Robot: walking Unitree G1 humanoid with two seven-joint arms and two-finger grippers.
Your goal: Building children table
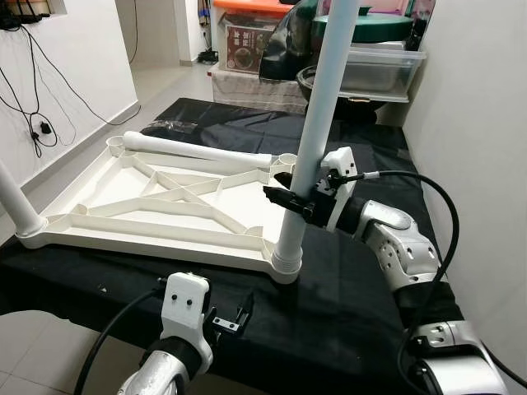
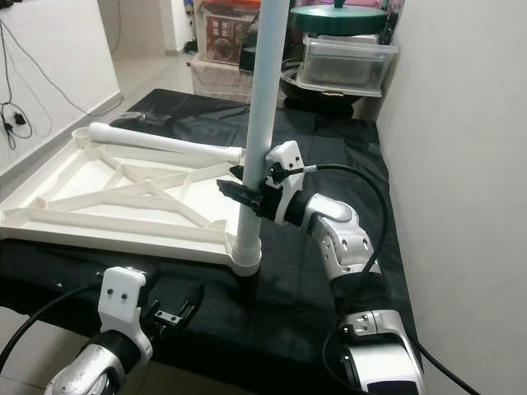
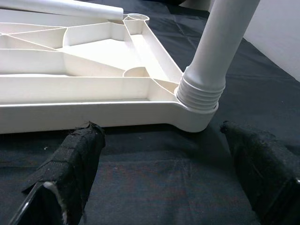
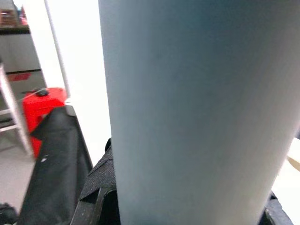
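White plastic table top [image 1: 156,206] lies upside down, ribbed underside up, on a black cloth [image 1: 354,280] covering the bed. Upright white leg [image 1: 317,123] stands in the near right corner socket [image 1: 284,262]; ridged collar of the leg sits at the socket rim. Right gripper [image 1: 290,197] pinches this leg from the right side, partway up, black fingers pressed on either side of the tube. Second leg [image 1: 198,152] lies flat along the far edge of the frame. Third leg [image 1: 16,206] stands upright at the near left corner. Left gripper [image 1: 229,319] hovers low just in front of the near right corner, fingers spread, holding nothing. Storage boxes [image 1: 375,70] stand beyond the bed
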